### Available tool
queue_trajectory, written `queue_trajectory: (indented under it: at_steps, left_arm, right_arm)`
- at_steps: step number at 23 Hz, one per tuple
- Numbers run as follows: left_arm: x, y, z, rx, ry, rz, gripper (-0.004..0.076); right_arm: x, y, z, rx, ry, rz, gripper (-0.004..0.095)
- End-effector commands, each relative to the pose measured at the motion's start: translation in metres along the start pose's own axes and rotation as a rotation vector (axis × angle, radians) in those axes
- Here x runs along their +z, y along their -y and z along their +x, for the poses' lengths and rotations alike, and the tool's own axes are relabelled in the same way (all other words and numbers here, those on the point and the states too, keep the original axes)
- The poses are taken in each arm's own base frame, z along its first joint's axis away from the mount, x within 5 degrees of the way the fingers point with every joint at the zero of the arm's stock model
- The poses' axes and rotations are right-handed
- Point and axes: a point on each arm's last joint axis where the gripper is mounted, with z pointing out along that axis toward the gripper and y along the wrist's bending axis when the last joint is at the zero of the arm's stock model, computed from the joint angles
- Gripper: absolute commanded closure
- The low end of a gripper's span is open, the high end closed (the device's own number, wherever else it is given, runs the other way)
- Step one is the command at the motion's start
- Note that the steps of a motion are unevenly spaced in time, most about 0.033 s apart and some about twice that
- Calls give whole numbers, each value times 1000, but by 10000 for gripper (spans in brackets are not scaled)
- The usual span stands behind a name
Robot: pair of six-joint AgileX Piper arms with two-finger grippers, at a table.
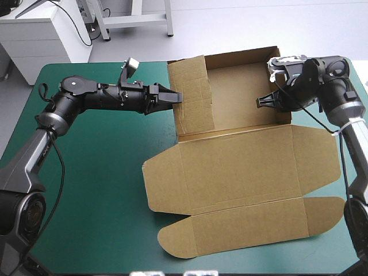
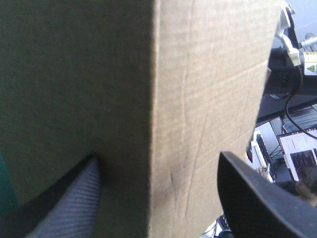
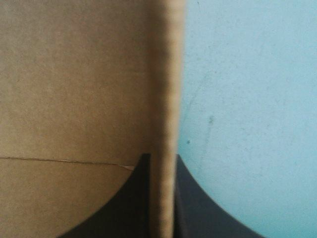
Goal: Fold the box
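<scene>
our right gripper (image 1: pixel 263 102) clamps one raised wall of the box (image 1: pixel 241 167), our left gripper (image 1: pixel 177 96) spread apart astride the opposite wall.

The high view looks forward and down from above and behind the robot, far enough back to take in the whole box (image 1: pixel 241 172), most of the table (image 1: pixel 103 207) around it and both arms. The left wrist view sits above the left gripper (image 1: pixel 176 98) at the box's left side, so near that the left wall (image 2: pixel 208 99) fills almost everything between the spread fingers (image 2: pixel 69 203). The right wrist view rides the right gripper (image 1: pixel 262 102) at the box's right side, looking down along the right wall (image 3: pixel 166 99), which is pinched edge-on, with the teal-green cover (image 3: pixel 247 99) outside it. Each wall also shows in the high view. The left wrist view catches the right arm (image 2: pixel 285 74) beyond the box.
</scene>
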Motion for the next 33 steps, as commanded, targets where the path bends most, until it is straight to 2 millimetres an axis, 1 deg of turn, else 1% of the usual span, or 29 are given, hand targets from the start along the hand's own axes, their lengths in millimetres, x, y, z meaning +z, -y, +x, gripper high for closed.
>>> queue_trajectory:
  at_steps: [1, 4, 6, 7, 8, 11, 15, 19, 22, 26, 28, 30, 33]
  left_arm:
    - [-9, 33, -4, 23, 45, 35, 254]
    - [-4, 34, -1, 65, 55, -97, 253]
    - [0, 41, 3, 112, 72, -201, 253]
    - [4, 43, 6, 137, 78, -252, 253]
    - [6, 47, 6, 156, 116, -308, 253]
    - [10, 55, 7, 155, 193, -394, 254]
    - [14, 62, 4, 118, 288, -417, 254]
    - [18, 66, 3, 105, 345, -426, 267]
    - [21, 67, 4, 118, 358, -442, 271]
    - [20, 67, 3, 123, 372, -452, 276]
    - [19, 69, 2, 123, 387, -445, 332]
    - [17, 71, 2, 121, 395, -439, 481]
    - [18, 72, 1, 98, 408, -421, 737]
  right_arm:
    - [-28, -5, -7, 22, 129, -45, 921]
    - [-34, -5, -10, 14, 151, -34, 921]
    - [-46, -11, -16, -31, 187, 7, 921]
    - [-52, -18, -18, -45, 210, 22, 921]
    - [-59, -23, -21, -71, 232, 58, 921]
    - [-66, -34, -23, -93, 263, 100, 921]
    - [-68, -48, -22, -116, 282, 130, 921]
    - [-70, -58, -22, -131, 304, 152, 921]
    - [-72, -62, -22, -143, 319, 173, 922]
    - [-72, -62, -22, -136, 320, 181, 922]
    - [-72, -60, -22, -134, 318, 199, 922]
    - [-72, -60, -22, -135, 318, 200, 922]
    - [-72, -60, -22, -135, 316, 203, 922]
